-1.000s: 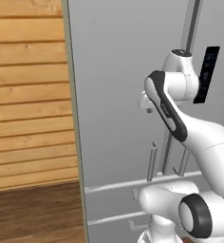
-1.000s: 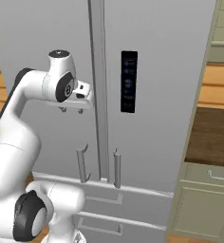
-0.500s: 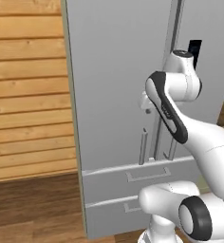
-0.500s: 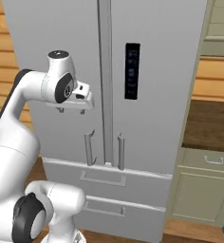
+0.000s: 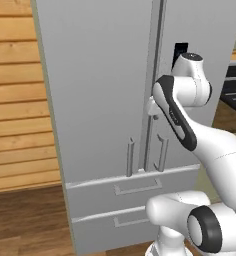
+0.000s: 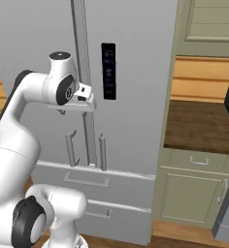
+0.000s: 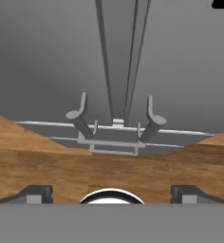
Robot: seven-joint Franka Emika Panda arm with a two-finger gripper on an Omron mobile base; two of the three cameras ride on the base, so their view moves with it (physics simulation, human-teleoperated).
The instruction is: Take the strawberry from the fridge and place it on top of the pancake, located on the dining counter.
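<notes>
fridge (image 5: 105, 90) directly ahead of the gripper (image 7: 112, 192), both doors shut, bar handles (image 7: 115, 118) below and beyond its spread, empty fingers; strawberry presumably inside, unseen; task barely begun: door opening, pickup, carry to pancake all remain

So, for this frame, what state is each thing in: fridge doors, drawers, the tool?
fridge: both upper doors shut, bar handles untouched.
lower drawers: both pushed in, shut.
tool: open, fingertips wide apart, holding nothing, aimed down in front of the fridge, not touching it.
cabinet door beside the fridge: shut.
</notes>
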